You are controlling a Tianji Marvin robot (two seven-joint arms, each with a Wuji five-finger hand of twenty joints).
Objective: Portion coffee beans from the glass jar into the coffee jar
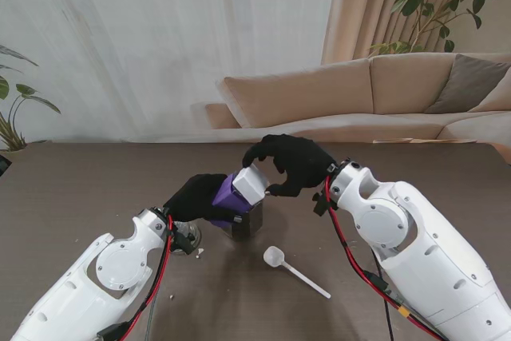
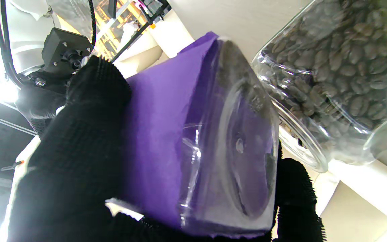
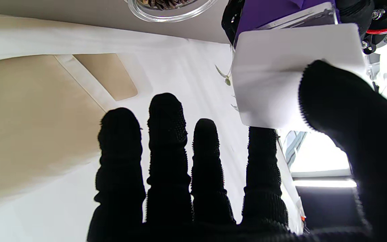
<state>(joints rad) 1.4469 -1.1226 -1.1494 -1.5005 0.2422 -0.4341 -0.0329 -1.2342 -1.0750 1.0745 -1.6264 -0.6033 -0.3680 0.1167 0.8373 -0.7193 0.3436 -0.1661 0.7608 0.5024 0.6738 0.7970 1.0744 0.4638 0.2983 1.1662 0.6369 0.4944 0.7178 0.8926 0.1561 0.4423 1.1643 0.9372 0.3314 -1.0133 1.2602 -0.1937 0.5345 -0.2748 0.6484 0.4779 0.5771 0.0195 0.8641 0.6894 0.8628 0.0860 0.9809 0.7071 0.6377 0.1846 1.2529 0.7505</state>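
Note:
The coffee jar [image 1: 227,194] is clear with a purple label [image 2: 160,134] and lies tilted on its side in my left hand [image 1: 194,197], which is shut around its body. Its white lid [image 1: 252,184] points toward my right hand [image 1: 291,164], whose thumb and fingers are still partly open at the lid [image 3: 281,67]. Directly under the coffee jar, the glass jar [image 1: 249,224] stands on the table. In the left wrist view this glass jar [image 2: 341,67] is packed with coffee beans and sits close beside the purple jar's base. Its open rim [image 3: 170,6] shows in the right wrist view.
A white plastic scoop [image 1: 294,267] lies on the brown table [image 1: 80,189], nearer to me and right of the jars. A small round clear object [image 1: 190,237] sits by my left wrist. A beige sofa [image 1: 375,93] stands beyond the table's far edge.

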